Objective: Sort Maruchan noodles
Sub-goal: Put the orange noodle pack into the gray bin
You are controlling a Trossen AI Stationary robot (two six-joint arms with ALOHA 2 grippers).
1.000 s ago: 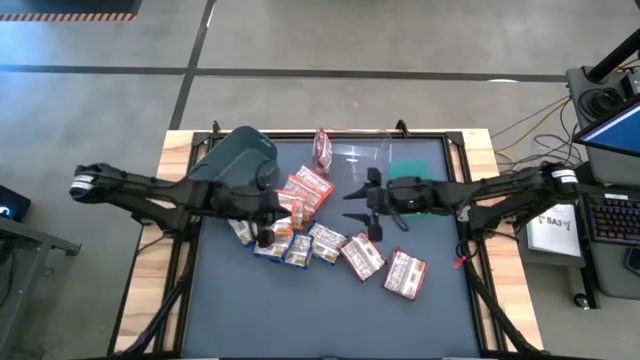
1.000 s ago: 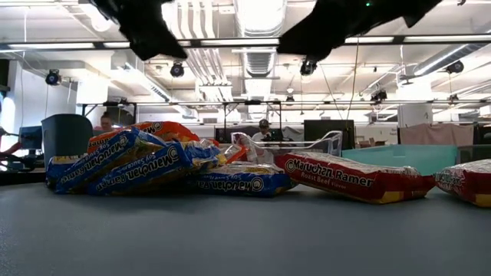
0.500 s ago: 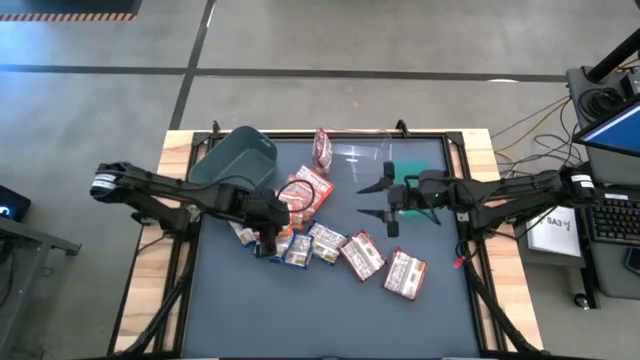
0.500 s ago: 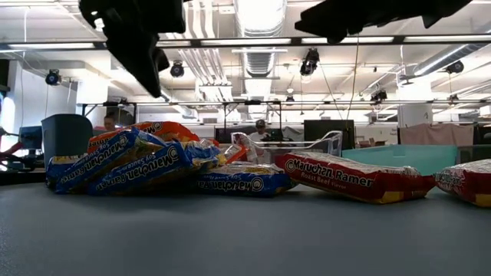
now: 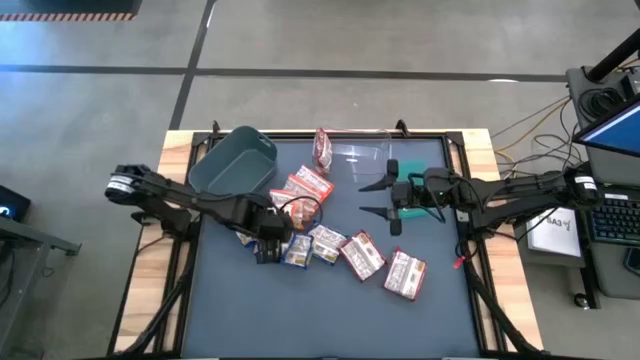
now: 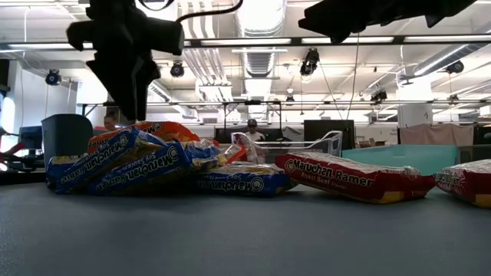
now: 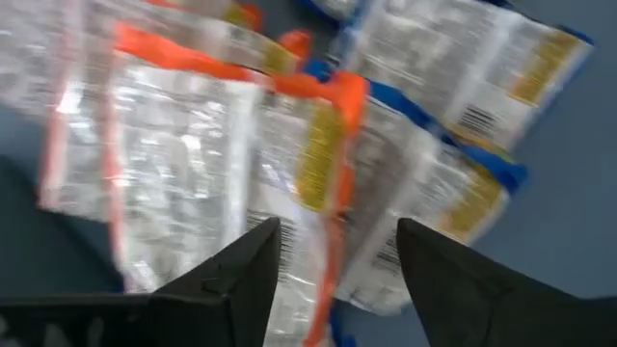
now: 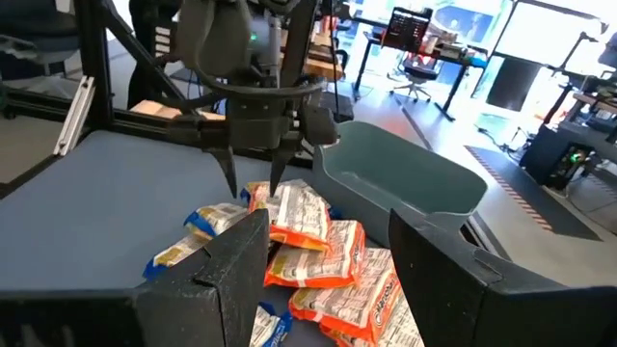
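Note:
Several Maruchan noodle packets (image 5: 300, 225) lie in a loose pile mid-table, orange-red (image 5: 307, 190), blue-and-white (image 5: 297, 250) and maroon (image 5: 362, 255). Another maroon packet lies apart (image 5: 405, 275), and one stands in the clear bin (image 5: 323, 148). My left gripper (image 5: 268, 243) is open and points down just above the pile's left side; it also shows in the low view (image 6: 132, 115). In its wrist view (image 7: 337, 280) an orange packet (image 7: 193, 164) and blue ones (image 7: 453, 193) lie below the fingers. My right gripper (image 5: 378, 198) is open and empty, well above the table to the right of the pile.
A grey bin (image 5: 235, 162) stands at the far left, a clear bin (image 5: 355, 152) at the far middle and a green bin (image 5: 412, 172) under my right arm. Bare dark mat (image 5: 330, 320) lies along the near side. Wooden table edges flank the mat.
My left gripper has come down toward the noodle pile and a little toward the table's near edge. My right gripper has drawn back toward the table's right edge and turned about its wrist. The packets have not moved.

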